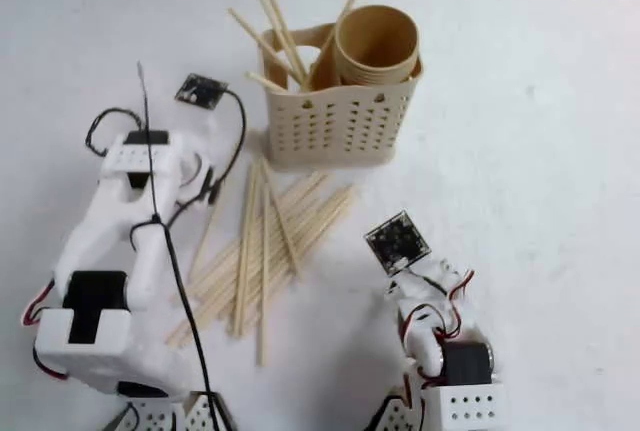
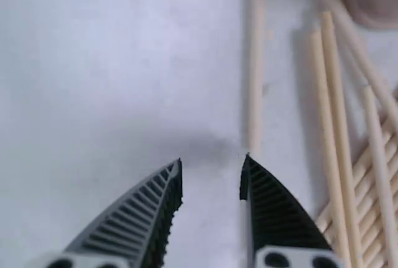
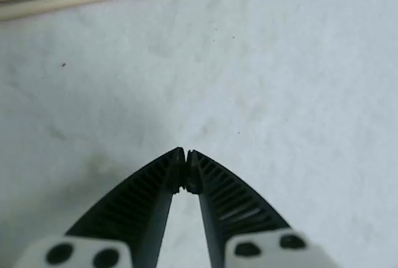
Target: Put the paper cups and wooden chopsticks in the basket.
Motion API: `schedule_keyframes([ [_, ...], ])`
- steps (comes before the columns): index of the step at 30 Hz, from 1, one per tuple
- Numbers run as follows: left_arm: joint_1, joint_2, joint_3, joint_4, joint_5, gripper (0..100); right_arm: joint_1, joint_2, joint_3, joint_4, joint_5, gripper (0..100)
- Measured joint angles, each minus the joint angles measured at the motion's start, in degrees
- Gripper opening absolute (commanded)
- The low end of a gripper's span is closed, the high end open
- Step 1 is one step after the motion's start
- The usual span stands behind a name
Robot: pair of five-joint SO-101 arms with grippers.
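While the right gripper's (image 3: 186, 154) fingers are sitting together, the left gripper's (image 2: 211, 162) are standing apart beside light, stiff wooden chopsticks (image 1: 280, 226), likely needing a mid-length pinch.

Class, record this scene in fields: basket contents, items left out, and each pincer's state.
Basket contents: stacked paper cups and several chopsticks, standing in the basket
Left out: loose chopsticks piled on the table between basket and arms
Left pincer: open, empty, beside the pile
Right pincer: shut, empty, over bare table
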Motion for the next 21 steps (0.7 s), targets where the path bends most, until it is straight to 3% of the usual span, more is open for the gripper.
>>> schedule_keyframes([
  [9, 6.24, 1.23, -5.01, 1.23, 6.51, 17, 0.00, 0.00, 0.00, 0.00, 0.00, 1.9],
  [16, 6.15, 10.37, -6.86, 0.00, 7.91, 17, 0.00, 0.00, 0.00, 0.00, 0.00, 1.9],
  [21, 5.45, 14.68, -13.10, 5.27, 8.00, 16, 0.00, 0.00, 0.00, 0.00, 0.00, 1.9],
])
